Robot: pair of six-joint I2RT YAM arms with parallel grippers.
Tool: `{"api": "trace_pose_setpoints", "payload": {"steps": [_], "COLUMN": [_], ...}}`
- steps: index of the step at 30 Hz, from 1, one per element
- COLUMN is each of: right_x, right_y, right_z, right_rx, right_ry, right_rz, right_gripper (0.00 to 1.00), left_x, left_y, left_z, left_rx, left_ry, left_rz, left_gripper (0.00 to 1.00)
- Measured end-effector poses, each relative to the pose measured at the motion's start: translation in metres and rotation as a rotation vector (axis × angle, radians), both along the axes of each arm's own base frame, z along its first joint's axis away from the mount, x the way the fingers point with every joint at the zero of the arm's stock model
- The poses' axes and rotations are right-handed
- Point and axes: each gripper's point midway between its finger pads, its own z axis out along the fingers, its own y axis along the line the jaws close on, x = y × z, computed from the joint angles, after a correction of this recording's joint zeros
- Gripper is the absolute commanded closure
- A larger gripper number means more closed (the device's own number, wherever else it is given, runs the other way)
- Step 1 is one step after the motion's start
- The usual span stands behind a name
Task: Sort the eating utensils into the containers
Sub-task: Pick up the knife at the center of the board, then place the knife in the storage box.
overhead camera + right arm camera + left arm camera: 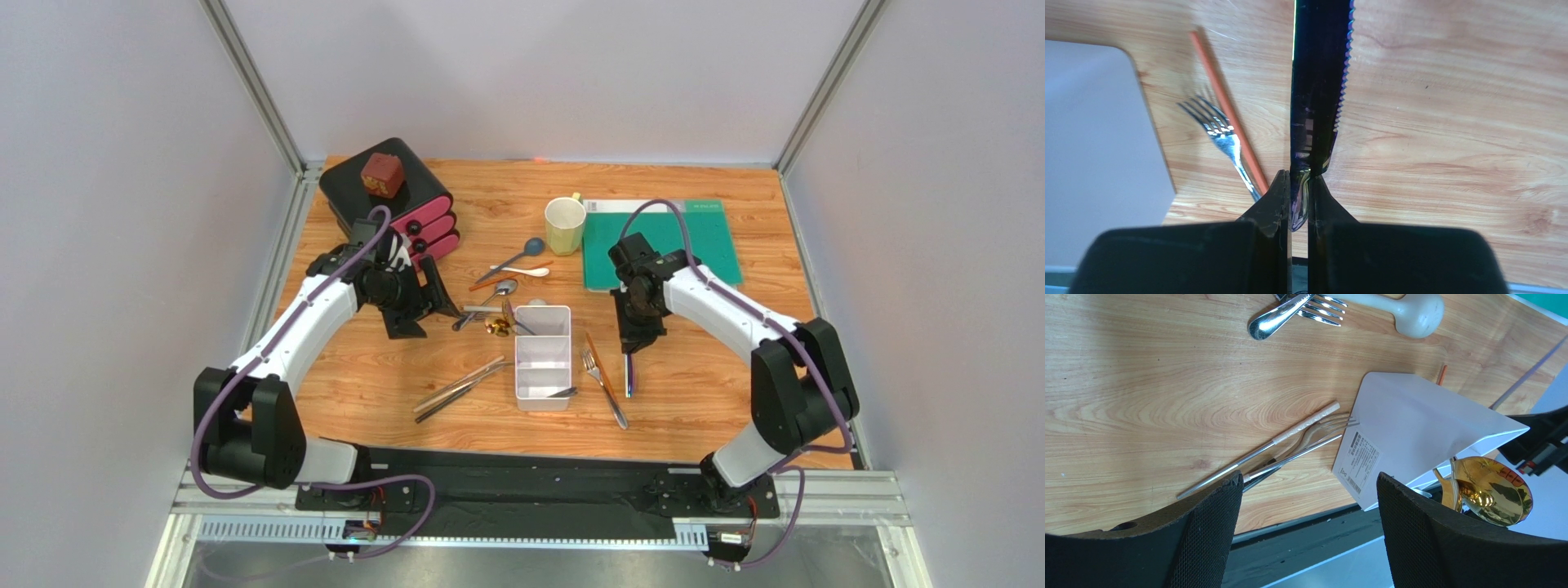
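Right gripper [1298, 184]: closed tight on the handle end of a dark iridescent purple knife with a serrated blade [1318, 92], blade pointing straight out from the fingertips over the wooden tabletop [1444, 122]. Contact between blade and table: cannot tell.

Knife position: right of the small white plastic divided tray [543, 368], outside it. Silver fork [1220, 131] and orange-brown stick [1223, 104] lying side by side between tray and knife.

Left gripper [1309, 478]: jaws spread wide, nothing between them. Hovers off the tray's far left corner, near a shiny gold spoon [1490, 490].

On the table left of the tray: silver chopstick with a ribbed pale tip [1290, 433]. Beyond the tray: white spoon [1413, 312], loose on the wood.
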Motion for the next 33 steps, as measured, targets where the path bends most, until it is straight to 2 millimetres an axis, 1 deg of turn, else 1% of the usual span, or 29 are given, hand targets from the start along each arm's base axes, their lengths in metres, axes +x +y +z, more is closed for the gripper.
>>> {"api": "trace_pose_setpoints", "payload": {"steps": [3,8,12,14,18,21,24,29,31,33], "right_x": [0.010,0.030,0.042,0.044,0.047,0.046,0.043,0.038,0.033,0.026], "right_y": [0.005,0.025,0.058,0.076,0.102,0.118,0.128,0.139,0.141,0.143], "right_z": [0.018,0.061,0.105,0.129,0.172,0.194,0.198,0.193,0.184,0.171], "right_rx": [0.029,0.087,0.144,0.185,0.260,0.309,0.331,0.350,0.355,0.357], "right_ry": [-0.057,-0.178,-0.289,-0.338,-0.431,-0.484,-0.498,-0.500,-0.502,-0.503], "right_rz": [0.013,0.074,0.174,0.223,0.293,0.336,0.373,0.410,0.427,0.449], "right_gripper": [1.00,1.00,1.00,1.00,1.00,1.00,1.00,1.00,1.00,1.00], "left_x": [0.000,0.000,0.000,0.000,0.000,0.000,0.000,0.000,0.000,0.000], "left_y": [0.000,0.000,0.000,0.000,0.000,0.000,0.000,0.000,0.000,0.000], "left_z": [0.000,-0.001,-0.001,-0.001,-0.001,-0.001,-0.001,0.001,0.002,0.002], "left_rx": [0.001,0.001,0.001,0.000,0.000,0.000,0.000,0.000,-0.002,-0.002], "left_ry": [0.001,0.003,0.002,0.003,0.002,0.002,0.002,-0.003,-0.006,-0.009], "left_rz": [0.000,0.000,0.000,0.000,0.000,0.000,0.000,0.000,0.000,0.000], "left_gripper": [0.15,0.16,0.16,0.15,0.15,0.15,0.15,0.15,0.15,0.15]}}
